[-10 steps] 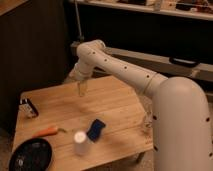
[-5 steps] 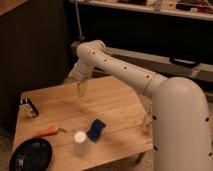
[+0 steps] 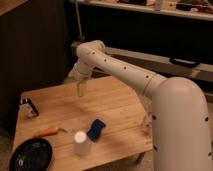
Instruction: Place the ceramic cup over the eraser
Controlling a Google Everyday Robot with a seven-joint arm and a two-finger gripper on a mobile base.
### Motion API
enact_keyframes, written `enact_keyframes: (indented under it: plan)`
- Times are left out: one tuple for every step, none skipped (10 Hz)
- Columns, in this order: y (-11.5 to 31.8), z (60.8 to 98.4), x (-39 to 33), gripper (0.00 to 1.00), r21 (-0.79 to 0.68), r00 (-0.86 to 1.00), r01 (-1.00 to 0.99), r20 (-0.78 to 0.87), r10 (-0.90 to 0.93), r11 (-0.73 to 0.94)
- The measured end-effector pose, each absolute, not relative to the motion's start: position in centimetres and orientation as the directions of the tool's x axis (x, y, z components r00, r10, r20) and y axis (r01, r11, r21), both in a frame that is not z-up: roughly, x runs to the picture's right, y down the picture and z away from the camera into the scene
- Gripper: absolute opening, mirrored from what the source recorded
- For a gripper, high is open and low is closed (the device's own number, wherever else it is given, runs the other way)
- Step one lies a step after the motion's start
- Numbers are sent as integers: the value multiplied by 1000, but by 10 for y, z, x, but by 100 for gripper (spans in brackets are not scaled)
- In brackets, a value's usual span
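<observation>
The ceramic cup (image 3: pixel 80 143) is small, white and tapered, standing near the front edge of the wooden table (image 3: pixel 120 107). A blue block, the eraser (image 3: pixel 96 128), lies just right of the cup, touching or nearly touching it. My gripper (image 3: pixel 81 90) hangs from the white arm (image 3: pixel 125 70) above the far middle of the table, well behind the cup and the eraser. It holds nothing that I can see.
A black round plate (image 3: pixel 30 155) sits at the front left corner. A carrot (image 3: pixel 47 132) lies beside it. A small dark and white object (image 3: pixel 28 108) sits at the left edge. A clear bottle (image 3: pixel 146 122) stands at the right edge, by my body.
</observation>
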State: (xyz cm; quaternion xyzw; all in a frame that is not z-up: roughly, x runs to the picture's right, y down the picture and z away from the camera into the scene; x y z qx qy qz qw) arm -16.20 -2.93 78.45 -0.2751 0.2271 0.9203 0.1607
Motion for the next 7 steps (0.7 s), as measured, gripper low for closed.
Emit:
enact_keyframes:
  plan:
    - [-29, 784, -162, 80, 329, -797, -421, -579, 171, -845]
    - [-27, 783, -160, 80, 331, -795, -417, -585, 163, -846]
    - [-19, 781, -153, 80, 340, -792, -419, -590, 156, -842]
    - [-17, 780, -151, 80, 341, -792, -419, -591, 155, -842]
    - [-17, 779, -153, 80, 339, -789, -423, -594, 158, -840]
    - [-17, 778, -154, 80, 338, -788, -424, -595, 159, -840]
    - [-17, 779, -152, 80, 339, -789, -422, -593, 157, -841]
